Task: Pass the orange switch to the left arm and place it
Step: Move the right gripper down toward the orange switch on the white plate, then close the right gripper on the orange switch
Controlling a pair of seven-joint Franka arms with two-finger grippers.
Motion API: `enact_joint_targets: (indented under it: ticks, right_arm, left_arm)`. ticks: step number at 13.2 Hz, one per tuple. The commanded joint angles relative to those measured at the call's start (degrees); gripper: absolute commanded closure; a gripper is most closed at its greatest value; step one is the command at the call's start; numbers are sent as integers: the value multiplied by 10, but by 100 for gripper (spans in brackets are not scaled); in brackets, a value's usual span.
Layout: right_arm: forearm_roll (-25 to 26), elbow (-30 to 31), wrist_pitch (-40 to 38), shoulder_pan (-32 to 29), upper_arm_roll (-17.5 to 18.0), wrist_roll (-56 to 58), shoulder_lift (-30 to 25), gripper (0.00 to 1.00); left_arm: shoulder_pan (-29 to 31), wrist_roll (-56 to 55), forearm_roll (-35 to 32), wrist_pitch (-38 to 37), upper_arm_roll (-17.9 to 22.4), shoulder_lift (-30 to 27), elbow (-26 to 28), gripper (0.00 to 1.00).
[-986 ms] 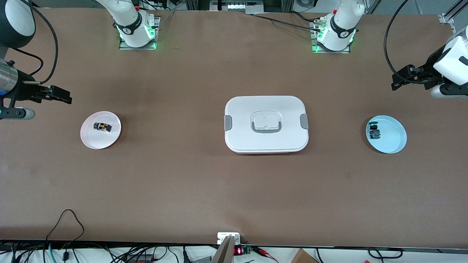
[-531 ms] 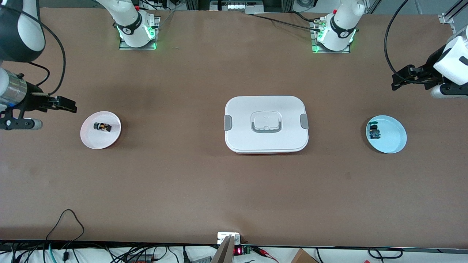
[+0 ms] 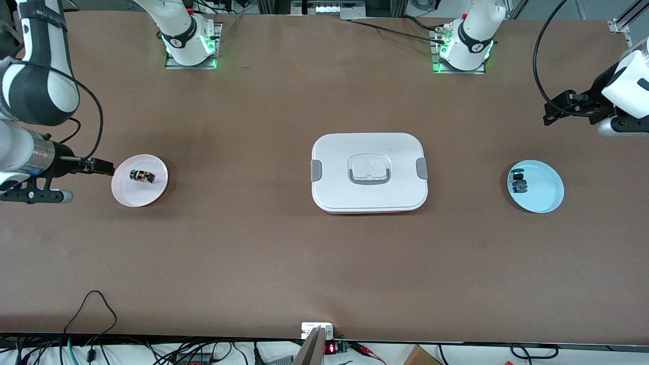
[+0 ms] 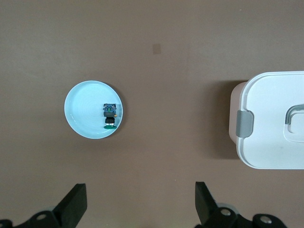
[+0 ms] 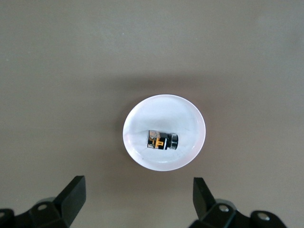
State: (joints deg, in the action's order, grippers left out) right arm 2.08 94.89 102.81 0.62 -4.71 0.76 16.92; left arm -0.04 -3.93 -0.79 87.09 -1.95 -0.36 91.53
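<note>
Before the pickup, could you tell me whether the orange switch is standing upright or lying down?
Lying down: the orange switch rests on its side in the pink plate.

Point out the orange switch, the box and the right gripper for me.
orange switch [image 5: 162, 140], right wrist view, on its black and orange body.
box [image 3: 334, 152], front view, on the bare white lid.
right gripper [image 3: 104, 167], front view, midway between its open fingers.

Counts: 2 plates, 1 pink plate [image 3: 139, 192] w/ 1 orange switch [image 3: 141, 176], 1 blue plate [image 3: 545, 195] w/ 1 blue-green component [image 3: 518, 183]. 1 box [image 3: 369, 172]. 4 arms, 1 bench [image 3: 324, 263].
</note>
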Motion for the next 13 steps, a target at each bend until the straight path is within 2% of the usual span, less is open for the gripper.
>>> enact_joint_targets:
  ticks: [1,4,6,10,13]
  right_arm:
    - [1,67,73,-24,3,6,6,0]
    - [2,136,150,-25,4,5,6,0]
    - [5,155,166,-25,7,-1,10,0]
    - [4,216,258,-32,7,-1,10,0]
    - [4,231,272,-31,7,-1,11,0]
  left_arm:
    - [2,7,7,-11,1,5,-14,0]
    - [2,7,7,-11,1,5,-14,0]
    - [2,7,7,-11,1,5,-14,0]
    - [2,7,7,-11,1,5,-14,0]
    - [2,7,7,-11,1,5,-14,0]
